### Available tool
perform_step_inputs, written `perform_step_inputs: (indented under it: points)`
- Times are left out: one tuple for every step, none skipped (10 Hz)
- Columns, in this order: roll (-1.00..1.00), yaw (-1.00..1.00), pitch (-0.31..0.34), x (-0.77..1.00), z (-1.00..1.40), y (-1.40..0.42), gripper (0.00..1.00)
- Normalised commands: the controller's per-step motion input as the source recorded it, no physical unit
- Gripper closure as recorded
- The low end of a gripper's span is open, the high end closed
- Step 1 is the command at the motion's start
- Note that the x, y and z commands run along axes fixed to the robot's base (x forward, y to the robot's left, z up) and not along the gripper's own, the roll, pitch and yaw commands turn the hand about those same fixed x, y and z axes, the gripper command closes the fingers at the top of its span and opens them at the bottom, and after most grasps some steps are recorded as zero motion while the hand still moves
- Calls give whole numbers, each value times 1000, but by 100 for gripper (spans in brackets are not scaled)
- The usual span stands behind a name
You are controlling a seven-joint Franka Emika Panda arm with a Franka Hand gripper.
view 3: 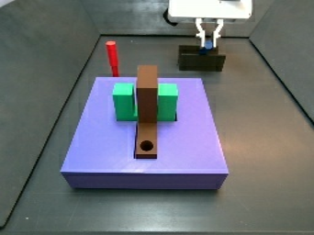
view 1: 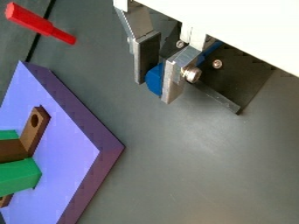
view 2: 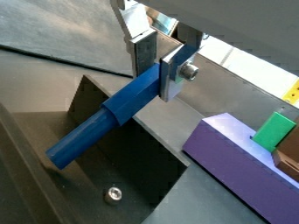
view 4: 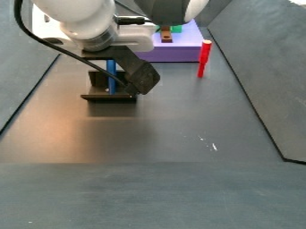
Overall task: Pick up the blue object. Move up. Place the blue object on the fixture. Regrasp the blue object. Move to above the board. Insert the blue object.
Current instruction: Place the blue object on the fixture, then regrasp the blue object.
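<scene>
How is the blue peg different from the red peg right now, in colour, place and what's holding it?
The blue peg is clamped in the pincer, above the fixture; the red peg stands free and upright on the floor beside the board. The blue peg is partly hidden by the fingers; the red peg is fully exposed. Both are slim.

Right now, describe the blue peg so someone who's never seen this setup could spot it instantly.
Start from the big purple board, then look past it to the small dark fixture. Directly above it, the gripper is shut on the blue peg, a slim cylinder. Unlike the red peg standing free beside the board, it's blue and held.
</scene>
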Motion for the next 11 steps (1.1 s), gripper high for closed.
perform_step_inputs:
  points:
    - [17, 0, 74, 9, -46, 37, 100]
    - [66, 0, 63, 6, -74, 34, 100]
    - [123, 0, 66, 29, -103, 17, 100]
    - [206, -6, 57, 3, -177, 23, 100]
    - [394, -6, 86, 3, -249, 9, 100]
    - [300, -3, 74, 6, -211, 0, 100]
    - [126, -9, 49, 6, -151, 0, 100]
    - [43, 0, 69, 29, -29, 0, 100]
    - [0, 0, 0, 0, 0, 0, 100]
    - [0, 0, 0, 0, 0, 0, 0]
    - [317, 160, -23, -103, 266, 0, 0]
